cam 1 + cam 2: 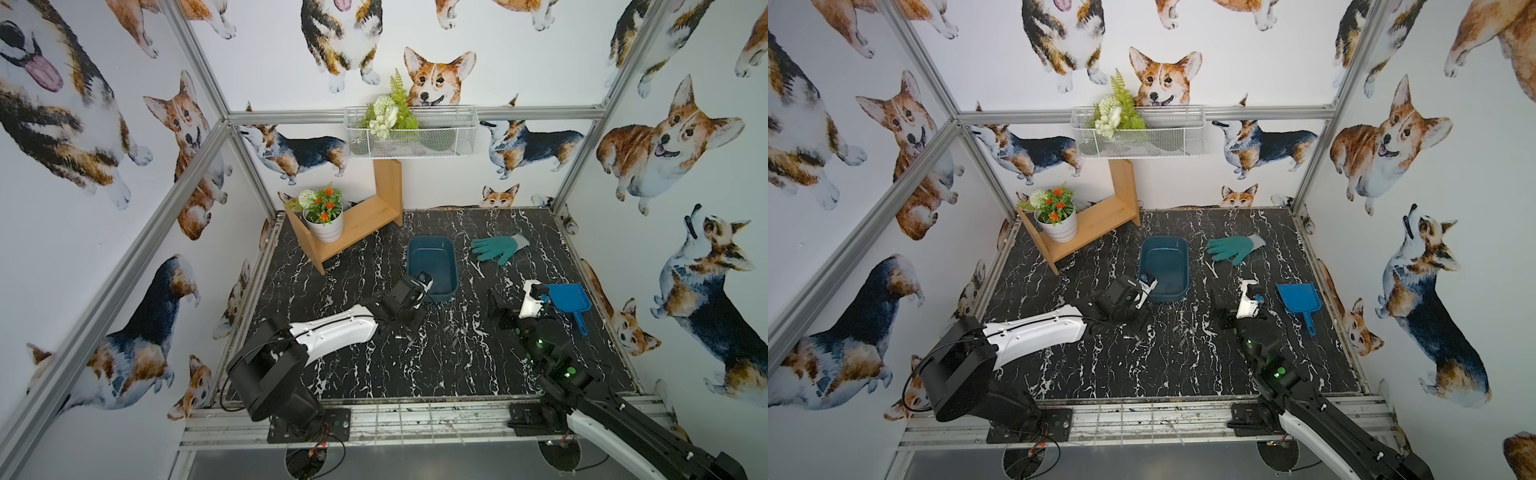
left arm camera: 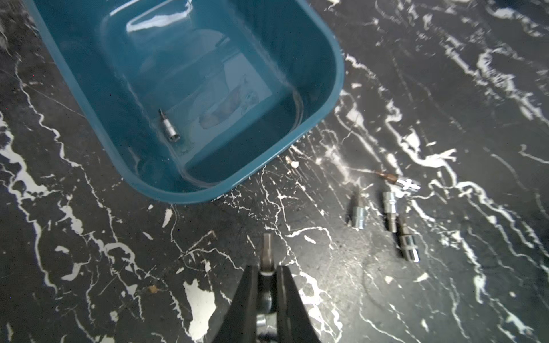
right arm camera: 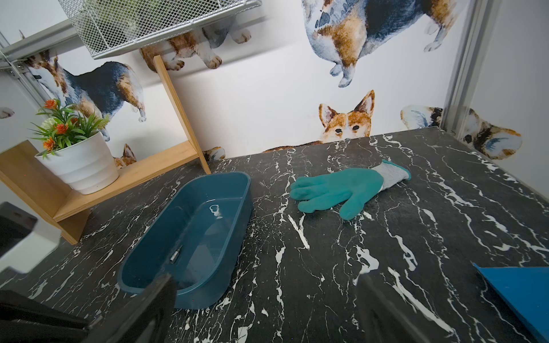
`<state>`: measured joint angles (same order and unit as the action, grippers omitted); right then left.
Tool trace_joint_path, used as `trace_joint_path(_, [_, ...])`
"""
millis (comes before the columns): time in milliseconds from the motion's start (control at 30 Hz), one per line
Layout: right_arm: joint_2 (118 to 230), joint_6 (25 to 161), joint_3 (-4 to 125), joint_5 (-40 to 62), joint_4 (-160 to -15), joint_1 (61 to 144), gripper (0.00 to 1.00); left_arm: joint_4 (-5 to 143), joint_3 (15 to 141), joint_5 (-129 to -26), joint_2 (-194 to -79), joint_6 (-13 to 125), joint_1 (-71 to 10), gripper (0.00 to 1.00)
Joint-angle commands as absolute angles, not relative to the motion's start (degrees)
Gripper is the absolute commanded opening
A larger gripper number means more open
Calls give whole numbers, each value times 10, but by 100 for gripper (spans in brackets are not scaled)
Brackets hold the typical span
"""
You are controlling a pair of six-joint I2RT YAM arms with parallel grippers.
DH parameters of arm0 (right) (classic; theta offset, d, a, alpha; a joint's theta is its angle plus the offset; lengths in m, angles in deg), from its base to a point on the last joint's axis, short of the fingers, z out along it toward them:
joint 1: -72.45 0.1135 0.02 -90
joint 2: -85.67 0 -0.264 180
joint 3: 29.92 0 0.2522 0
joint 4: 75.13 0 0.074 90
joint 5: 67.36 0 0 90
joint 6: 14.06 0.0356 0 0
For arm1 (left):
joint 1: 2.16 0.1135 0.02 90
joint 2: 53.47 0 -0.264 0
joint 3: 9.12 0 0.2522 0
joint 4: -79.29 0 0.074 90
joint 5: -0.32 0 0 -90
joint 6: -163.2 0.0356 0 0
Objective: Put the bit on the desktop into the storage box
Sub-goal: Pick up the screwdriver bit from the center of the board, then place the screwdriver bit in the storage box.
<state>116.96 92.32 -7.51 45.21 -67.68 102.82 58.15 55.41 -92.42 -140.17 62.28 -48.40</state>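
Note:
A dark hex bit (image 2: pixel 267 252) sticks out from between the black fingers of my left gripper (image 2: pixel 267 270), which is shut on it a little above the black marble desktop (image 1: pixel 415 374). The teal storage box (image 2: pixel 326 98) lies just ahead of that gripper, with one silver bit (image 2: pixel 169 130) on its floor. Several more bits lie loose on the desktop beside the box, among them one (image 2: pixel 358 212) and another (image 2: pixel 408 249). My right gripper (image 3: pixel 267 297) hangs open and empty over the desktop, right of the box (image 1: pixel 454 266).
A teal glove (image 1: pixel 498 248) lies behind the right gripper and a bright blue scoop (image 1: pixel 567 301) lies to its right. A wooden shelf (image 1: pixel 357 224) with a white flower pot (image 1: pixel 326 228) stands at the back left. A white wire basket (image 1: pixel 409 133) hangs on the back wall.

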Motion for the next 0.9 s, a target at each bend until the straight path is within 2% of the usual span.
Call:
trace_joint_path(0, [1173,926,-75,459,-660,1029,100,573,578,-923,-1384,611,-481,12])
trace_joint_path(200, [1181,927,-75,454,-655,1029,100,591,640,-906,-1405,602,-447,8])
trace_joint_path(433, [1188,925,-75,451,-653,1029,100,635,729,-836,-1517,592,-382,8])
trace_joint_path(700, [1189,926,-73,446,-654,1029,100,657,819,-817,-1625,584,-356,7])
trace_joint_path(733, [1189,926,-72,445,-655,1029,100,656,827,-818,-1632,583,-355,8])
trace_joint_path(867, [1192,925,-70,440,-657,1030,100,655,841,-823,-1641,576,-353,35])
